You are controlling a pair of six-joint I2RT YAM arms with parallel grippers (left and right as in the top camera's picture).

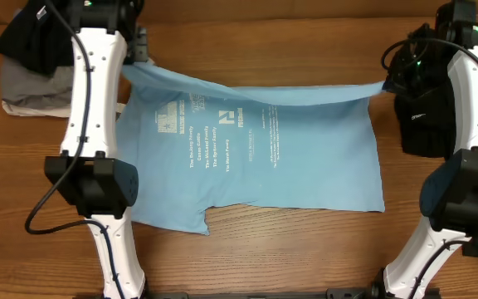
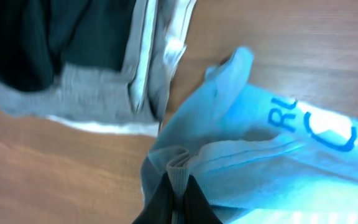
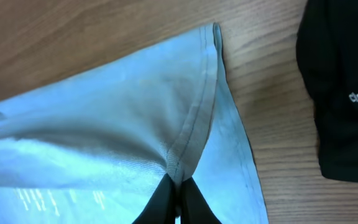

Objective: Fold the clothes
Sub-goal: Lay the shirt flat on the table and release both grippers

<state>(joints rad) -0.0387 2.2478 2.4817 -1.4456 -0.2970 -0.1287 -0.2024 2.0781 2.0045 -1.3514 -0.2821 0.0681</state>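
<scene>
Blue T-shirt (image 1: 256, 158) pinched: left hand (image 2: 178, 194), right hand (image 3: 178, 194).

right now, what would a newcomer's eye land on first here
The light-blue T-shirt lying in the middle of the table, its far edge lifted and stretched taut between the left tool and the right tool, both clamped on the fabric. After that, the black garment at the right edge and the grey-and-black pile at the far left corner.

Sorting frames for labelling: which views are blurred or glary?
Left wrist: soft, blurred throughout, with blown-out glare on the light-blue T-shirt along the bottom edge. Right wrist: fairly sharp, a mild sheen on the fabric at lower left. Overhead: sharp and evenly lit.
</scene>
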